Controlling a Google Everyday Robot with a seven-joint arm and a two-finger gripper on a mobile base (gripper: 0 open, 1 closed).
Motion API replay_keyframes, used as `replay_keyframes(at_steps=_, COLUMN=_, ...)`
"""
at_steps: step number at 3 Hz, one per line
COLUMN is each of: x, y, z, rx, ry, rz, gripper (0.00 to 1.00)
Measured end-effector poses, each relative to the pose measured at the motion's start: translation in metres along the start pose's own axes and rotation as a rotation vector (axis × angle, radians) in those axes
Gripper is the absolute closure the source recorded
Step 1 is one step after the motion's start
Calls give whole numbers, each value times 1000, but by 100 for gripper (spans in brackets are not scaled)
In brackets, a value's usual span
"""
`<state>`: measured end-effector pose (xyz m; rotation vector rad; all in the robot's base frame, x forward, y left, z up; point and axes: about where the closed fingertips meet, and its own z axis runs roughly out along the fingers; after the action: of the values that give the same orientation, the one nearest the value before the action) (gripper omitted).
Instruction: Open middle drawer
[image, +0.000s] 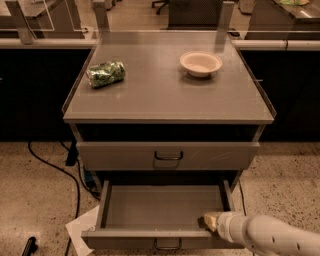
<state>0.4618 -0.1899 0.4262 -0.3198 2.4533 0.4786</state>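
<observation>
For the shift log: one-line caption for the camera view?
Grey metal middle drawer pulled out, gripper at its front right corner; crumpled green bag and white bowl on cabinet top.

The white arm (272, 239) lies across the lower right corner, nearly level (rising slightly toward its tip), and the pale gripper (211, 221) at its end points left, low in view.

The middle drawer (150, 210) stands pulled well out. The hand (211, 220) sits inside its front right corner, just behind the front panel, on a white arm (272, 237) that enters from the lower right. The drawer above (115, 156) shows 1 dark loop handle. On the surface (165, 97), 1 green bag (105, 74) lies at left and 1 pale bowl (200, 63) at right, well apart.
</observation>
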Motion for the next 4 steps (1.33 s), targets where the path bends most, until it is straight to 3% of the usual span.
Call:
replay_keyframes(at_steps=1, x=-4, y=14, z=-25, rx=59, ry=-151, rz=-25, gripper=100)
replay_keyframes(at_steps=2, x=-22, y=17, z=-42, rx=77, ry=-224, rz=-1, gripper=81)
replay_keyframes(at_steps=4, x=-22, y=17, z=-42, rx=77, ry=-224, rz=-1, gripper=34)
